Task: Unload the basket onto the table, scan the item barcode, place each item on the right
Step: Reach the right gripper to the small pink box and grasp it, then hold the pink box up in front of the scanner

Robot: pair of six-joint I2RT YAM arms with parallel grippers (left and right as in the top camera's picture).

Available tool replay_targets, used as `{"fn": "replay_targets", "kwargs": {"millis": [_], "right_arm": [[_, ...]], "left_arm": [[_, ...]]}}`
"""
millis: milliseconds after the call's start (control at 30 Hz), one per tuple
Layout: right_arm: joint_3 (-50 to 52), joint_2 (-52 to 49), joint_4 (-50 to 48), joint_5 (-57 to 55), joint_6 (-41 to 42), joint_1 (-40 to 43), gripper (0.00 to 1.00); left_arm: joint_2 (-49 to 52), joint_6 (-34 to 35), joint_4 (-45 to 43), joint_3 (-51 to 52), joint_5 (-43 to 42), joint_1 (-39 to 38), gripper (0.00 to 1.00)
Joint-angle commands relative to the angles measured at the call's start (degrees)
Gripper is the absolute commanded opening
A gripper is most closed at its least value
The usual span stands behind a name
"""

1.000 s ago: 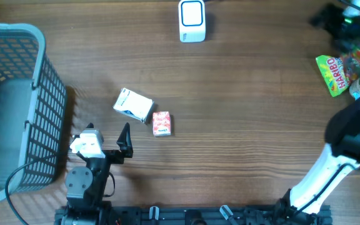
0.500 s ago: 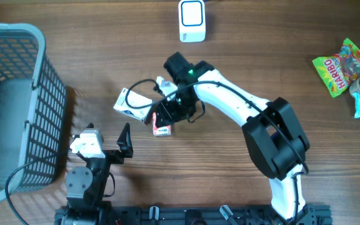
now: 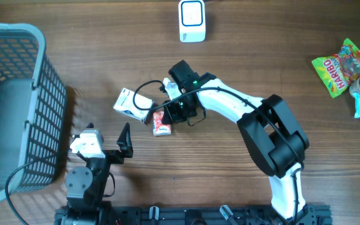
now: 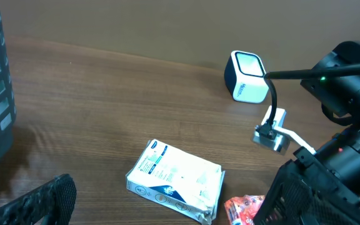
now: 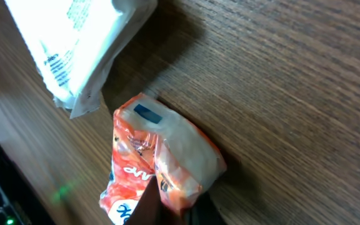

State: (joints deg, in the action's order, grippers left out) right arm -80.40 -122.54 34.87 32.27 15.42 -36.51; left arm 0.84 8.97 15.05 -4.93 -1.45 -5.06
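Right arm: reaches from the near table edge across to the centre, wrist angled down.
Left arm: folded at the near left, beside the basket.
Right gripper: clenched, pinching one end of the red packet.
Left gripper: fingers spread wide, holding nothing.
Red packet: on the table, just beside the white box, well apart from the scanner.

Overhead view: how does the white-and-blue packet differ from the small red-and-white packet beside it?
The white-and-blue soft packet is clearly larger than the small red-and-white plastic packet. The white-and-blue soft packet lies free and flat; the small red-and-white plastic packet is crumpled, pinched by the right hand. Both rest side by side on the brown wooden table.
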Motion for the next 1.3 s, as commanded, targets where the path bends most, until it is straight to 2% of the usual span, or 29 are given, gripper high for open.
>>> {"fn": "replay_targets", "kwargs": {"millis": [0,133,200,300,467,633,733,800,833,867,933,1000,1067,1100,1267], "right_arm": [[0.5,-3.8,0.6,10.7,-3.8,1.3,0.04],[0.0,1.7,0.8,50.6,-21.9,9.3,0.05],[0.0,2.9,0.6,60.6,-29.2,13.4,0.05],[0.0,2.9,-2.7,60.6,-31.7,16.7,0.05],[0.0,2.9,-15.1,60.7,-22.8,16.4,0.05],[0.0,5.5,-15.1,60.3,-17.7,16.5,0.05],[-0.1,14.7,-15.4,45.2,-7.3,16.1,0.04],[-0.2,24.8,-14.8,21.8,-7.7,15.0,0.05],[-0.2,29.6,-14.8,11.1,-10.1,14.1,0.04],[-0.2,32.7,-15.3,6.4,-15.5,13.4,0.05],[-0.2,35.8,-17.7,0.6,-33.0,12.1,0.05],[-0.1,34.5,-20.0,-11.7,-46.1,11.8,0.04],[-0.1,29.7,-25.9,-29.2,-50.7,11.9,0.05],[-0.1,27.4,-29.9,-34.2,-52.7,11.9,0.05],[-0.5,9.9,-60.1,-41.8,-54.6,12.0,0.04]], "left_arm": [[-0.3,0.5,-0.1,0.3,-0.5,0.4,1.0],[-0.3,0.5,-0.1,0.3,-0.5,0.4,1.0],[-0.3,0.5,-0.1,0.3,-0.5,0.4,1.0],[-0.3,0.5,-0.1,0.3,-0.5,0.4,1.0],[-0.3,0.5,-0.1,0.3,-0.5,0.4,1.0],[-0.4,0.5,-0.1,0.3,-0.5,0.4,1.0],[-0.4,0.5,-0.1,0.3,-0.5,0.4,1.0],[-0.3,0.5,-0.1,0.3,-0.5,0.4,1.0],[-0.3,0.5,-0.1,0.3,-0.5,0.4,1.0],[-0.3,0.5,-0.1,0.3,-0.5,0.4,1.0],[-0.3,0.5,-0.1,0.3,-0.5,0.4,1.0],[-0.3,0.5,-0.1,0.3,-0.5,0.4,1.0],[-0.4,0.5,-0.1,0.3,-0.5,0.4,1.0],[-0.3,0.5,-0.1,0.3,-0.5,0.4,1.0],[-0.3,0.5,-0.1,0.3,-0.5,0.4,1.0]]}}
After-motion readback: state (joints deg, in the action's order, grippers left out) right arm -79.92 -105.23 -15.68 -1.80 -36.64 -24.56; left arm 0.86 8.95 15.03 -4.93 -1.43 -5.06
